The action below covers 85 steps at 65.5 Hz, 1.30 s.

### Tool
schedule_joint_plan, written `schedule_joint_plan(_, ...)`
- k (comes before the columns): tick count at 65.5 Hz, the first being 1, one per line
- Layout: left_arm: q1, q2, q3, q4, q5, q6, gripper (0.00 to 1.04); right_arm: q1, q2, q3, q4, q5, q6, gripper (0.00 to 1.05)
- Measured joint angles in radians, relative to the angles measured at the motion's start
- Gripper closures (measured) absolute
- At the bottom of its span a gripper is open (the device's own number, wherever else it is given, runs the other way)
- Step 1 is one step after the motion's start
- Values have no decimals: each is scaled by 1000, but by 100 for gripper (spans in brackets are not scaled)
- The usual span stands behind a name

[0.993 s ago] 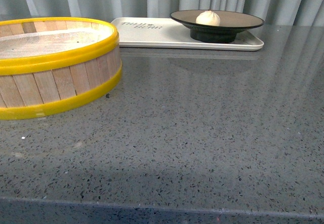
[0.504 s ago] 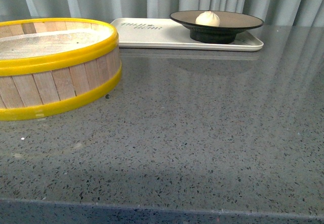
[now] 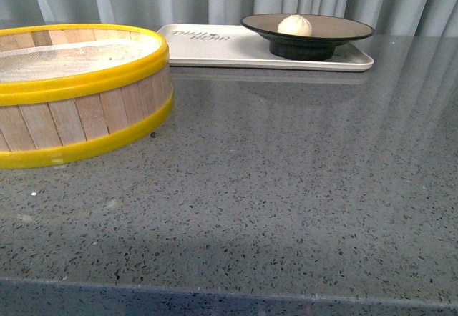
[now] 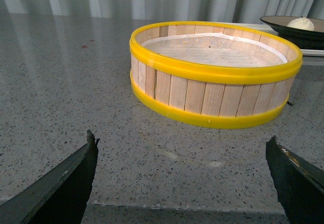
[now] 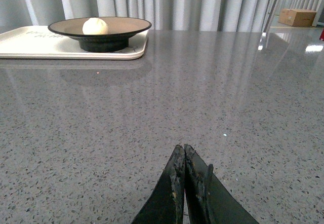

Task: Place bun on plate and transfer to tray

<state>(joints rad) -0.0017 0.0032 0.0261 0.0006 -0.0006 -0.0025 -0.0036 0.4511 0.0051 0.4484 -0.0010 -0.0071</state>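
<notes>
A small white bun sits in a black-rimmed plate, which stands on a cream tray on a grey speckled surface. The right gripper has its fingers pressed together, well short of the tray. The left gripper has its fingers spread wide before a yellow-rimmed steamer basket. The task looks complete; a careless left reach could knock the basket.

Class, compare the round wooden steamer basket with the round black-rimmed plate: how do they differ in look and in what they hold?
The yellow-rimmed wooden steamer basket has tall slatted walls; the tan, black-rimmed plate is shallow on a black foot. The basket looks empty; the plate holds the white steamed bun. The basket stands on the grey speckled table; the plate sits on the cream rectangular tray. Both are round.
</notes>
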Motion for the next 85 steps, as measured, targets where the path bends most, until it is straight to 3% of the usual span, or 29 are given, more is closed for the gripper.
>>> schedule_joint_plan(45,0,0,0,0,0,0,7,1,-274,0,-268,0,0,103)
schedule_joint_plan(52,0,0,0,0,0,0,7,1,-411,0,-439,0,0,103)
schedule_joint_plan(77,0,0,0,0,0,0,7,1,-447,0,-448,0,1,103)
schedule_joint_plan(85,0,0,0,0,0,0,7,1,-447,0,-448,0,0,86)
